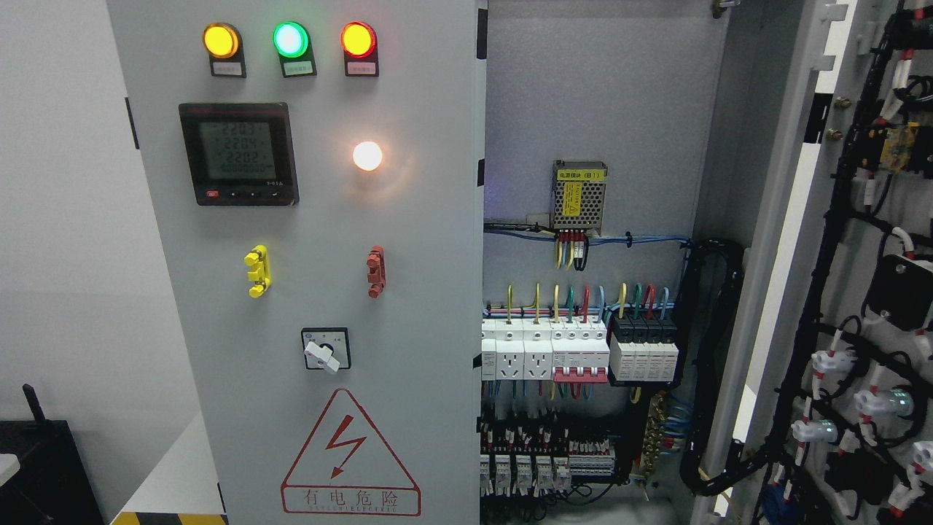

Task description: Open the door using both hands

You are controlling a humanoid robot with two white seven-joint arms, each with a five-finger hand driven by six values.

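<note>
The grey metal right-hand cabinet door [860, 306], cable-laden on its inner face, stands swung wide at three o'clock, baring the breaker rows [576, 350], while the grey left door [313, 292] at nine o'clock remains closed; neither hand shows, so its state cannot be told.

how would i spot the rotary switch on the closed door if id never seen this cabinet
Start at the closed grey left door of the cabinet, with three round lamps along its top. Go down past the black meter, then between the yellow handle and the red handle. The rotary switch sits just above the red warning triangle: the only square black plate with a white knob.
</note>
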